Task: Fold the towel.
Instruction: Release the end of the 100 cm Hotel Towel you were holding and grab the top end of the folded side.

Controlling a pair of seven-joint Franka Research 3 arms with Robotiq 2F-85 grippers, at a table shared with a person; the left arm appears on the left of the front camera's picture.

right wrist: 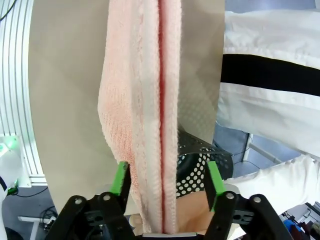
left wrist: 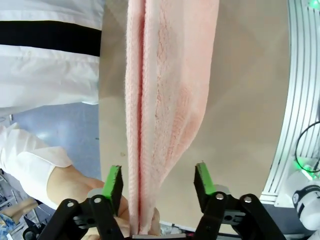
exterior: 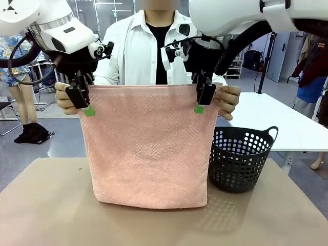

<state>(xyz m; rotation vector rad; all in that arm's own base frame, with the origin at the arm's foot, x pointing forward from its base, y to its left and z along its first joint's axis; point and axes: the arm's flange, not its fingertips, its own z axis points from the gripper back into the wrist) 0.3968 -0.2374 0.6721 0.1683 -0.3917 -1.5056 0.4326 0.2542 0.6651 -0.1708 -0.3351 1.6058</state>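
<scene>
The salmon-pink towel (exterior: 146,148) hangs doubled over, and its lower edge rests on the table. A person's hands (exterior: 229,100) hold it up by both top corners. My left gripper (exterior: 88,108) is at the top left corner, my right gripper (exterior: 200,106) at the top right corner. In the left wrist view the towel (left wrist: 165,75) runs down between the open jaws of the left gripper (left wrist: 157,181), with a gap at each green pad. In the right wrist view the right gripper (right wrist: 166,179) also straddles the towel (right wrist: 145,75), open and with its pads clear of the cloth.
A black perforated basket (exterior: 241,159) stands on the brown table (exterior: 46,205) just right of the towel. The person in a white shirt (exterior: 133,51) stands close behind the towel at the far edge. A white table (exterior: 287,123) lies beyond at the right.
</scene>
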